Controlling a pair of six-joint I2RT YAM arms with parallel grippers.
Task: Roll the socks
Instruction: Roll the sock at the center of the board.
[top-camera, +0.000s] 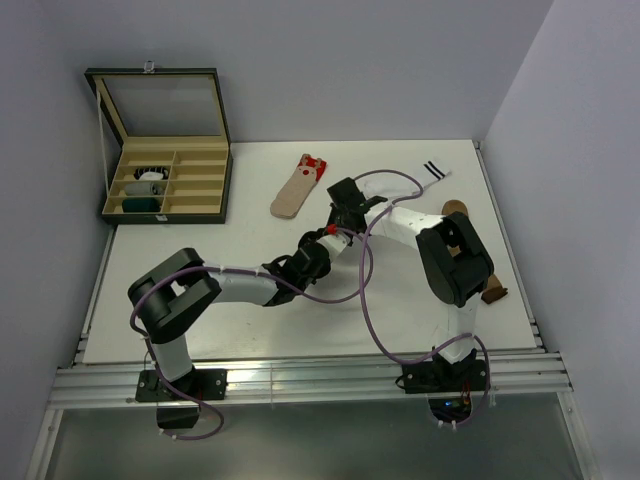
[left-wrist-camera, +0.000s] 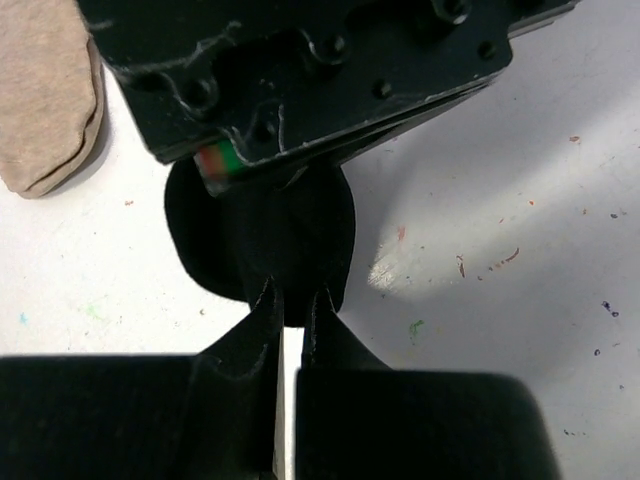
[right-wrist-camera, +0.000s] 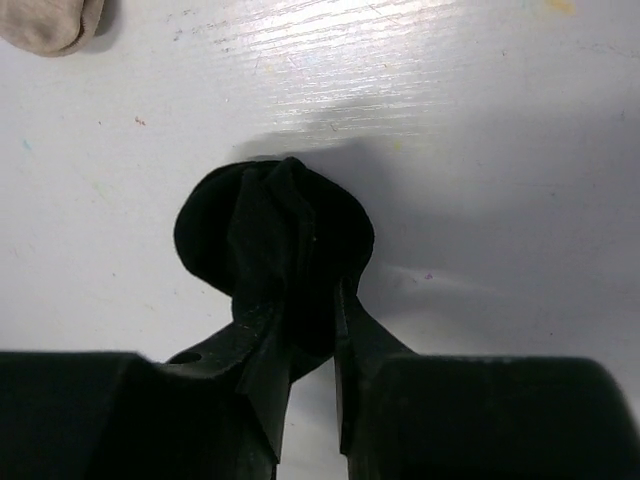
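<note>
1. Though flecked with small coloured marks (seen from the wrists), the white table (top-camera: 200, 320) bears all items.
2. At back left, the compartmented box (top-camera: 165, 175) stands open.
3. To its right, apart from it, the beige sock (top-camera: 296, 190) lies flat.
4. Bunched mid-table, the black sock (right-wrist-camera: 270, 235) is pinched by the left gripper (left-wrist-camera: 292, 305) and the right gripper (right-wrist-camera: 300, 320), with both pairs of fingers clamped on fabric.

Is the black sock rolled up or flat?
Bundled up, not flat: the black sock is a round lump held by the right gripper and left gripper.
</note>
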